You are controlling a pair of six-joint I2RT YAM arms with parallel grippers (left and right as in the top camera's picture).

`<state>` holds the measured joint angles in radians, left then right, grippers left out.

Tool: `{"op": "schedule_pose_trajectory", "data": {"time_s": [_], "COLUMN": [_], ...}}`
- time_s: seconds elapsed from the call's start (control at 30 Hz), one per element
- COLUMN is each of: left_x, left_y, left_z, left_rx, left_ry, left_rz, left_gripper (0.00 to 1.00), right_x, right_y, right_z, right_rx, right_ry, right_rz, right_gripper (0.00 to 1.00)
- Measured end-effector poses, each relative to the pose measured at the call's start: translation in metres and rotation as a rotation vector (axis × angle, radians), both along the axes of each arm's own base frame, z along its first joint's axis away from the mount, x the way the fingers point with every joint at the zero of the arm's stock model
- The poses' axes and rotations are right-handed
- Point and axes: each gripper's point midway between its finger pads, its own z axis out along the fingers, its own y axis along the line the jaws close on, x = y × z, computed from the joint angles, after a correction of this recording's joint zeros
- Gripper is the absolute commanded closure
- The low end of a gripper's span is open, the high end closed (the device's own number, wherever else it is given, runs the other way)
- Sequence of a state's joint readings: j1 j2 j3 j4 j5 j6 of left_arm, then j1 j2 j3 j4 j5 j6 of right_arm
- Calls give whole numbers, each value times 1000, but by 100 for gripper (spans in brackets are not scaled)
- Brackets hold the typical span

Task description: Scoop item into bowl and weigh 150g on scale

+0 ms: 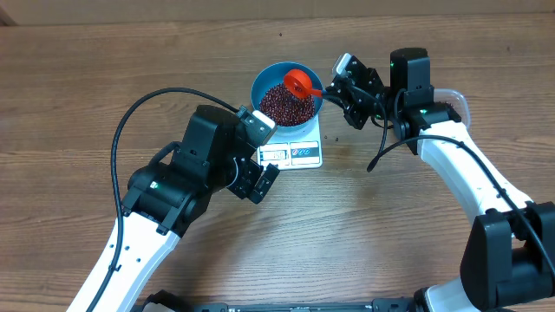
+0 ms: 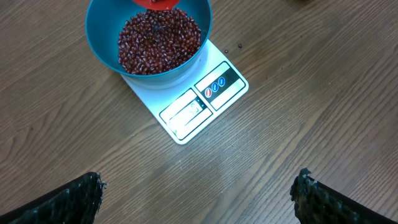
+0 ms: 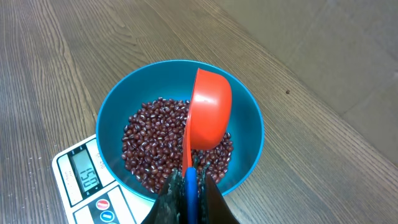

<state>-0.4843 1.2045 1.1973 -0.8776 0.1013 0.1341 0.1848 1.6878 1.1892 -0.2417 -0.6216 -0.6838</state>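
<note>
Nearest the lens, the left gripper hung spread wide and empty, just short of the scale, which sat toward the far edge of the table bearing the bowl of beans. Right of it, the right gripper pinched the handle of a red scoop tipped over the beans. The job likely wanted only small trickles, with the scoop held off the bowl so the weight showed true.

Two white-and-black arms
White links are carrying black joint housings on the left arm and right arm; black cables are looping alongside, and the left pincer is showing rough black fingertips.
</note>
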Motion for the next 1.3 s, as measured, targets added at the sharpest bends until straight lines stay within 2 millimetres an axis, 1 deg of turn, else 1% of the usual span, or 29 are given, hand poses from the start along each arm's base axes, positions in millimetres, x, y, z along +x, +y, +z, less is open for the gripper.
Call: {"op": "schedule_pose_trajectory", "data": {"time_s": [0.5,0.6,0.7,0.87,0.93,0.97,1.07,1.13,1.3], "left_x": [0,0,0,0,0,0,0,0,0], "left_y": [0,0,0,0,0,0,0,0,0], "left_z": [0,0,0,0,0,0,0,0,0], "left_rx": [0,0,0,0,0,0,0,0,0], "left_ry": [0,0,0,0,0,0,0,0,0], "left_rz": [0,0,0,0,0,0,0,0,0], "left_gripper": [0,0,0,0,1,0,1,0,1], "right_x": [0,1,3,3,3,3,1,0,-6], "right_y": [0,0,0,-5,-14,-15,-34,-53,-105], "right_z": [0,1,3,4,5,5,9,18,50], "right_rx": [0,23,83,260,331,342,389,421,480], "right_ry": [2,22,91,332,420,435,502,513,479], "right_rz": [0,-21,-79,-245,-295,-303,-363,-409,-526], "right_gripper": [96,96,96,96,96,96,96,96,96]}}
